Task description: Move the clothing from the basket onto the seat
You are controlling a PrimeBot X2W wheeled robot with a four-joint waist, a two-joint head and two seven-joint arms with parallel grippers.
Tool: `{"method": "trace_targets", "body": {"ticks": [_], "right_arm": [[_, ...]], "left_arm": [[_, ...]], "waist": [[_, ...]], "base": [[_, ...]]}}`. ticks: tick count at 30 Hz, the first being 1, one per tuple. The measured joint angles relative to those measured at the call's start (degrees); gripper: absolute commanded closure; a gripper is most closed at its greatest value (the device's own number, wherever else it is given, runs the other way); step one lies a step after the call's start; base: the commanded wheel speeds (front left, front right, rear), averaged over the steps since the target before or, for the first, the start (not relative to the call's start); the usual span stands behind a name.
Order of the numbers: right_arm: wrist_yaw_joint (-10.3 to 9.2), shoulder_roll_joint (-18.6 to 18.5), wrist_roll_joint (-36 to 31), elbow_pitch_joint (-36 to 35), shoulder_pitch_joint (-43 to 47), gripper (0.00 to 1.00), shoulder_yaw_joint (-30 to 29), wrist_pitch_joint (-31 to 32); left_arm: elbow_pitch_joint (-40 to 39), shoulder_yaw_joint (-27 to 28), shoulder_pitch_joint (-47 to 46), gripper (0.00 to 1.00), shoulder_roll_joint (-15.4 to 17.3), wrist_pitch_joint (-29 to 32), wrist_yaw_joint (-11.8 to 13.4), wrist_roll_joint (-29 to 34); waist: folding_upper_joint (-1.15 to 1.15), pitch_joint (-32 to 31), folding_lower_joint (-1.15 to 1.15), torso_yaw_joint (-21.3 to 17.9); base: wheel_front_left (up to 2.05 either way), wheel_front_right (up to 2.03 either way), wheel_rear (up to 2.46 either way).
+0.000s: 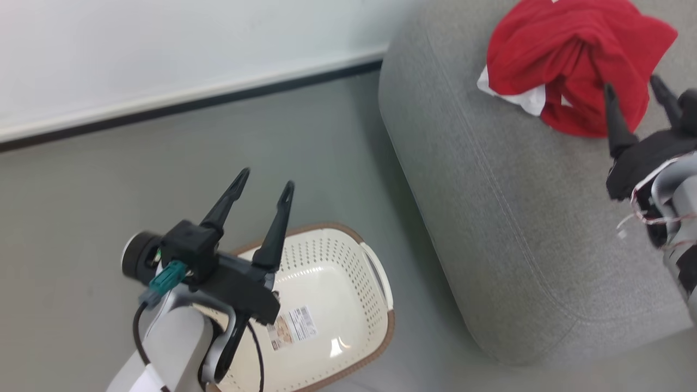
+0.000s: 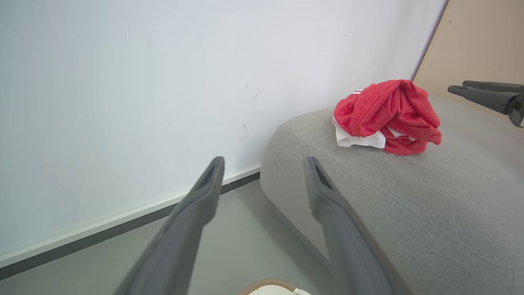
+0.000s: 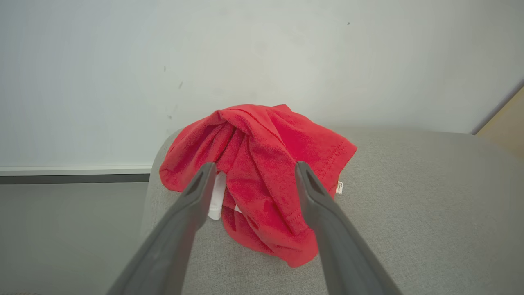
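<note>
Clothing (image 1: 572, 60), gathered in one crumpled red bundle with white trim showing at its lower edge, lay on the seat (image 1: 490, 218) near the rounded corner closest to the wall (image 1: 163, 49). It could not be told from the folds whether the bundle held one garment or two.

The right gripper (image 1: 631, 84) pointed straight at the bundle with its two fingers spread and nothing between them. In the right wrist view the cloth sat directly ahead on the gripper's own axis, framed by both fingers. The left wrist view showed those tips just beside the heap and clear of it, above the upholstery.

The bundle had no marked long axis, being somewhat wider than it was tall.

The left gripper (image 1: 267, 179), likewise spread and holding nothing, hung over the far rim of the basket (image 1: 354, 272) on the floor (image 1: 81, 218), well apart from the cloth. Where its interior was not hidden by the left arm, the basket held a printed label (image 1: 291, 326) and no red fabric.

Judged from this layout, the transfer appeared complete or nearly so. The right arm was much the nearer. Any further move on the cloth turned on that head-on alignment: forward along the fingers to regrasp, backward along them to withdraw without snagging a fold.
</note>
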Motion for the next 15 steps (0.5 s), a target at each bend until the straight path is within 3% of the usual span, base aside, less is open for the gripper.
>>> {"method": "trace_targets", "body": {"ticks": [15], "right_arm": [[-0.9, 5.3, 2.3, -8.5, 15.8, 0.0, -2.3, 0.0]], "left_arm": [[4.2, 7.3, 11.3, 0.0, 1.5, -2.0, 3.3, -2.8]], "waist": [[0.0, -10.9, -0.01, 4.9]], "base": [[0.0, 0.0, 0.0]]}}
